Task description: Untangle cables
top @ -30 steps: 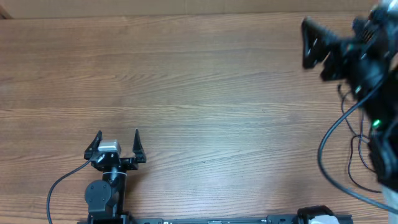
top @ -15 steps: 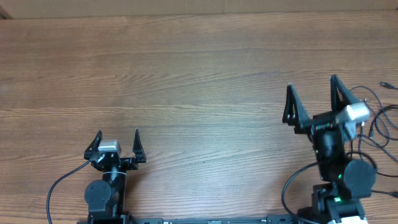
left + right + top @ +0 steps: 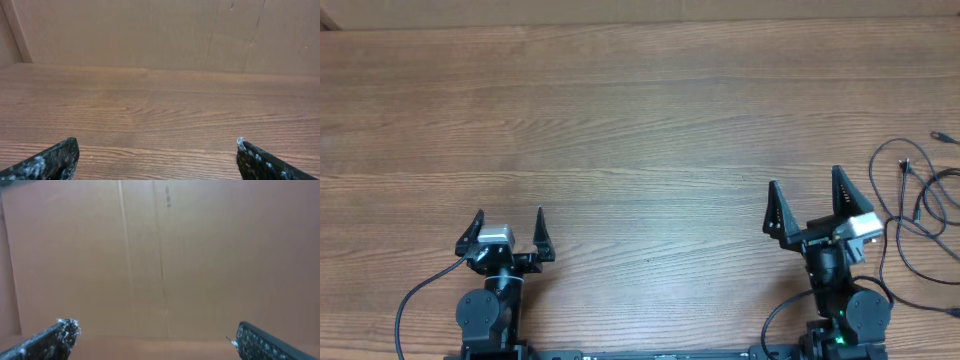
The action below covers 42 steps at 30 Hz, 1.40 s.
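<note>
In the overhead view you see the left gripper point(image 3: 509, 232) near the front edge of the table point(image 3: 620, 120), with its jaws spread wide and nothing between them. The right gripper point(image 3: 806, 207) is on the other side, also released and empty, and the cables point(image 3: 910, 215) lie just beside it at the right edge, as thin black loops with small plug ends. They look spread loose more than knotted, but part of them runs out of the picture, so you cannot judge the whole tangle. For the step in hand, I think you should bring the right gripper to one free strand near a plug end, not into the crossing of loops, and pull it toward the open middle of the table, where the left gripper can help. In the left wrist view you see only the two fingertips point(image 3: 47, 161) at the bottom corners, wide apart, and bare wood up to a brown cardboard wall point(image 3: 160, 30); no cable is there. In the right wrist view the fingertips point(image 3: 50, 339) are again apart and empty, the camera looks at the blurred wall, and the cables are fully outside it, so for aiming you must rely on the overhead view.
</note>
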Motion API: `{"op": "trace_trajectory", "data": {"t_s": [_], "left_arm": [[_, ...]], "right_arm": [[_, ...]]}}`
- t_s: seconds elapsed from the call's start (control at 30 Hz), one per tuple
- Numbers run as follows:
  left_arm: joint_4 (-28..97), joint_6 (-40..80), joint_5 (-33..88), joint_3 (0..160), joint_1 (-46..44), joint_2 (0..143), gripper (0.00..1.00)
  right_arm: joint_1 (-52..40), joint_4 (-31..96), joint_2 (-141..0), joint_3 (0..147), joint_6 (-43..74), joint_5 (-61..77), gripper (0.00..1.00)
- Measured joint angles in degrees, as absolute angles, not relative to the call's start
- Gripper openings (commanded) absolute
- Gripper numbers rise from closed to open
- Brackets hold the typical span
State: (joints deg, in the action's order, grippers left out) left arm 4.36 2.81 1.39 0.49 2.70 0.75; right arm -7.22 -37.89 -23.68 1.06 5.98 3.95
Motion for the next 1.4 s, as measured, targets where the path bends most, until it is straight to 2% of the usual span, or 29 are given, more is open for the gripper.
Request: {"op": "trace_trajectory", "data": {"t_s": [0.27, 0.43, 0.7, 0.93, 1.4], "left_arm": [[4.36, 2.81, 1.39, 0.49, 2.7, 0.75, 1.0], [4.36, 2.81, 1.28, 0.49, 2.7, 0.75, 1.0], [4.36, 2.81, 1.26, 0.49, 2.7, 0.75, 1.0], [4.36, 2.81, 1.26, 0.49, 2.7, 0.75, 1.0], [4.36, 2.81, 1.26, 0.51, 2.7, 0.75, 1.0]], "right_arm": [[-7.22, -11.18, -13.06, 1.06, 5.98, 3.14, 1.0], [-7.22, 4.54, -1.63, 1.06, 5.98, 1.8, 1.0], [-7.22, 5.15, -0.8, 1.06, 3.97, 0.99, 1.0], [-7.22, 5.17, -0.8, 1.06, -6.09, 0.82, 1.0], [-7.22, 5.15, -0.8, 1.06, -6.26, 0.8, 1.0]]}}
